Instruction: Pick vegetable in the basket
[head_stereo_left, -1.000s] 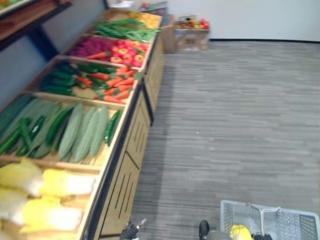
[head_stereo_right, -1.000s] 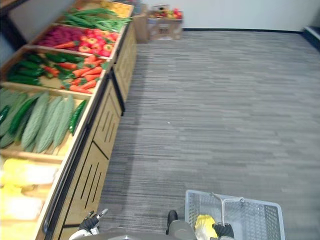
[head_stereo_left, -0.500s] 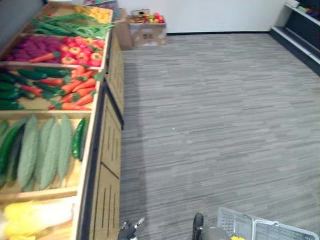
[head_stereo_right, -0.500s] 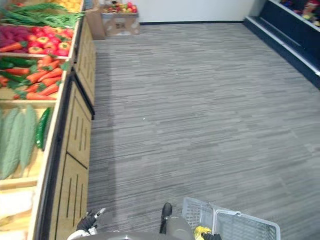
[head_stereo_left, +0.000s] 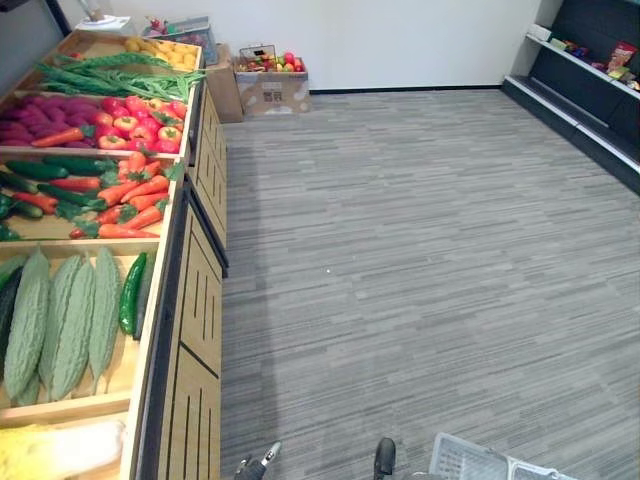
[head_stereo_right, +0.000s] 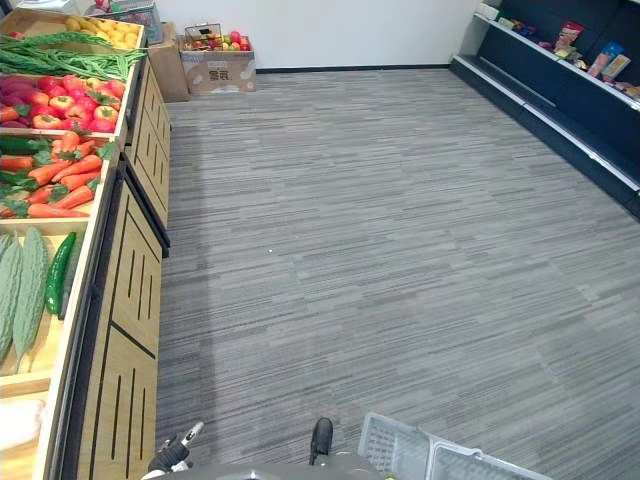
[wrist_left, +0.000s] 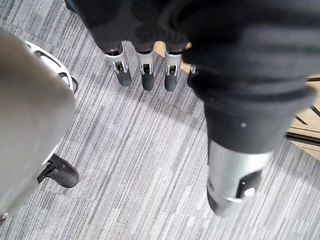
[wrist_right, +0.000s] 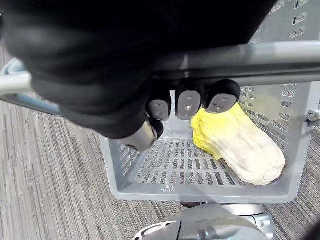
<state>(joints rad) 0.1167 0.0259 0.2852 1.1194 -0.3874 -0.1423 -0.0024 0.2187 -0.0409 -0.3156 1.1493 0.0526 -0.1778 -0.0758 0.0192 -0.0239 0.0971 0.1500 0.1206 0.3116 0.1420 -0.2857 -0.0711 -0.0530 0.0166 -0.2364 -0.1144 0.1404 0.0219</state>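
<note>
Right hand (wrist_right: 188, 104) curled round the grey handle (wrist_right: 260, 52) of the basket (wrist_right: 200, 191), which holds one yellow cabbage (wrist_right: 239, 146). Left hand (wrist_left: 145, 70) hangs straight-fingered over carpet. Step in hand, as judged: carrying. Next move: approach the vegetable display (head_stereo_left: 200, 300) for another pick.

The grey basket (head_stereo_left: 462, 468) and a pale cabbage (head_stereo_left: 50, 450) run off the eye views' lower edge
</note>
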